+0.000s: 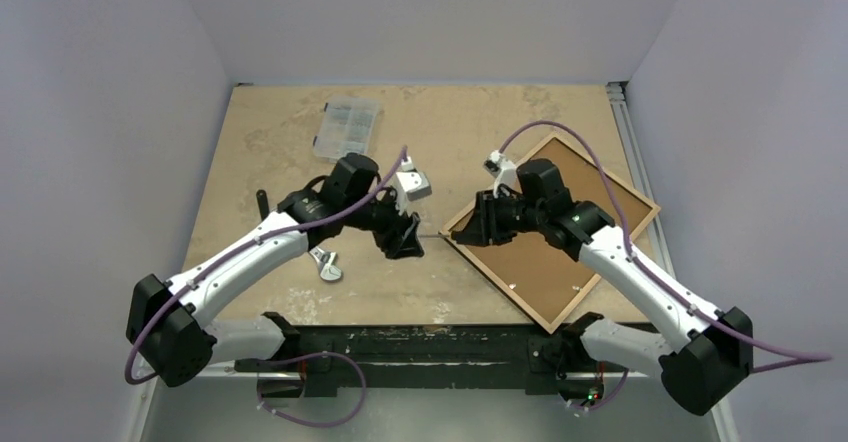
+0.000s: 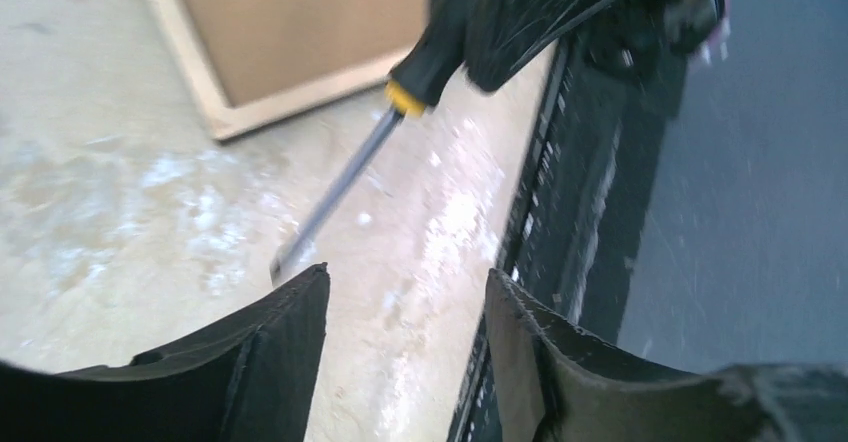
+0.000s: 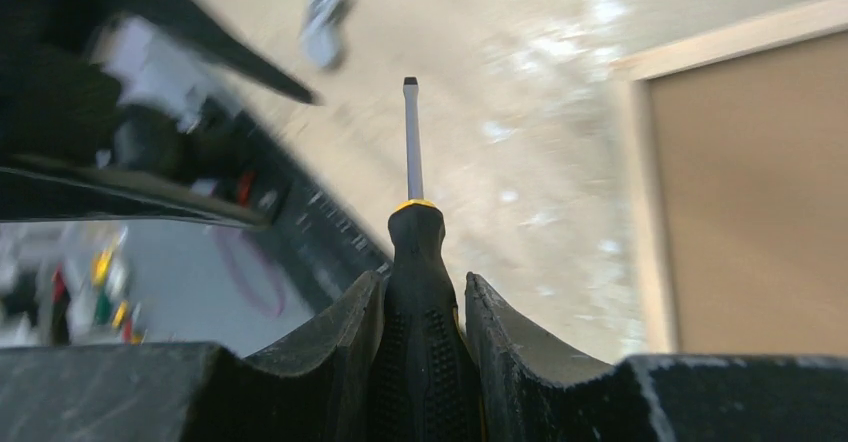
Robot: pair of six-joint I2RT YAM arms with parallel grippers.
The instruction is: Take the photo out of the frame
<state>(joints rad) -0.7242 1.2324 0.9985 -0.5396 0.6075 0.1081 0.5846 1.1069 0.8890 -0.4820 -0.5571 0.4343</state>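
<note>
The frame (image 1: 565,262) lies face down at the right of the table, brown backing up with a pale wooden edge. It also shows in the left wrist view (image 2: 300,22) and the right wrist view (image 3: 750,182). The photo is hidden under the backing. My right gripper (image 1: 482,224) hovers over the frame's left corner, shut (image 3: 425,282) on the black handle of a flat screwdriver (image 3: 411,142). Its shaft points left, toward my left gripper (image 1: 405,237). My left gripper is open and empty (image 2: 405,282) above bare table, the screwdriver (image 2: 340,187) tip just ahead of its left finger.
A clear plastic parts box (image 1: 347,128) lies at the back left. A white-grey camera mount (image 1: 412,182) sits behind my left gripper. A small metal tool (image 1: 326,265) lies near the left forearm. A black rail (image 1: 420,342) runs along the table's near edge.
</note>
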